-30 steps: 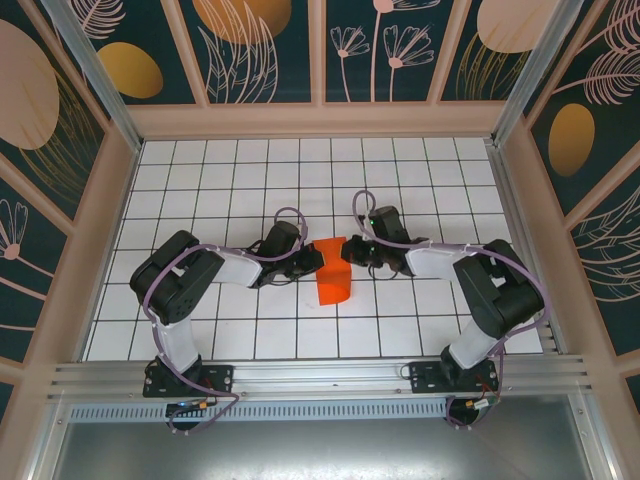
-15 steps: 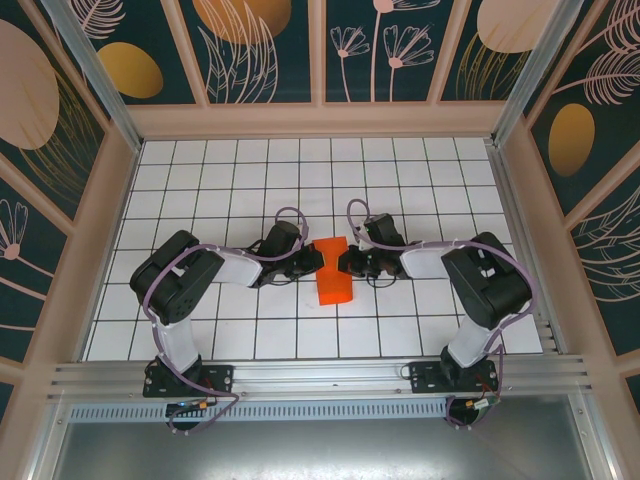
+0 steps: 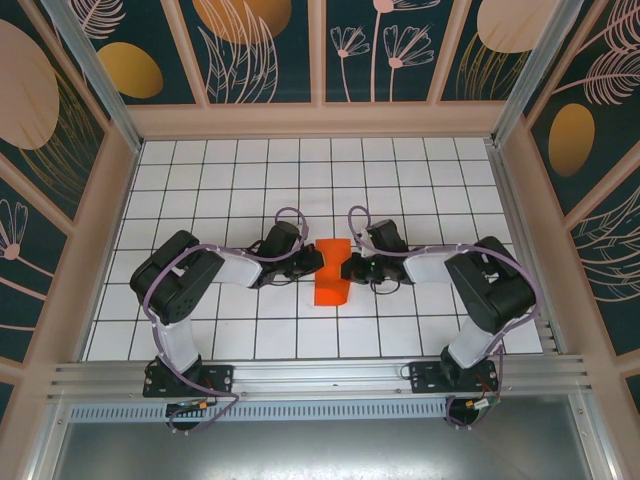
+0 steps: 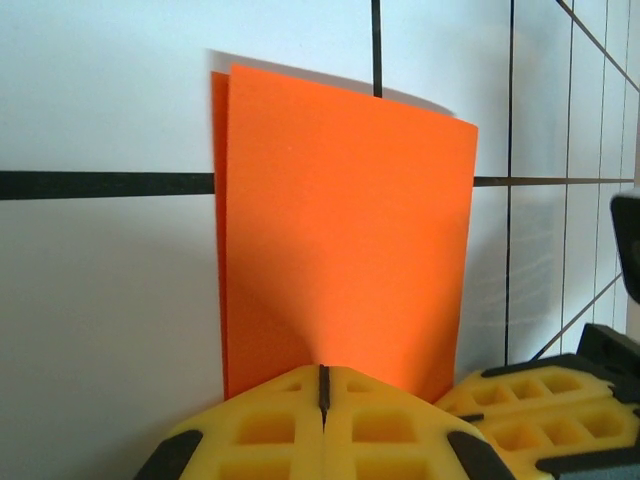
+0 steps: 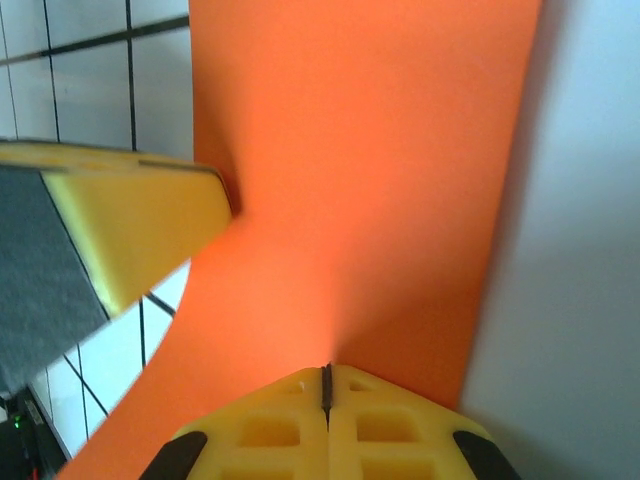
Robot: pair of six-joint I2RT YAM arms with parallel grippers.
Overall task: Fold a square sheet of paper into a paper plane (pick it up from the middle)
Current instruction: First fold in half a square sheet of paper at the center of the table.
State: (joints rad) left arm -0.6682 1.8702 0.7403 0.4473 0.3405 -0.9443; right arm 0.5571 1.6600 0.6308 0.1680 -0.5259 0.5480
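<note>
From above, my left gripper and my right gripper meet nose to nose over the white tiled table. The thin, bright orange-red sheet of paper, folded over into a narrow strip, sits between them. Both grippers are clamped on it, 1 on each long edge. Its long axis runs crosswise to my fingers. The far end lies just beyond the fingertips and leans a little to the right. The near end reaches toward my bases.

On my left wrist, the 2 yellow fingers are pressed together with only a dark seam between them, biting the sheet's closest edge. The sheet spreads straight ahead of the fingertips in 2 layers, the under layer peeking out along the left side. A yellow finger of the right gripper sits low on the right, just beside mine.

On my right wrist, the fingers are likewise closed on the closest edge. The sheet stretches ahead of them and bows. A yellow finger of the left gripper comes in from the left, its tip against the sheet.
</note>
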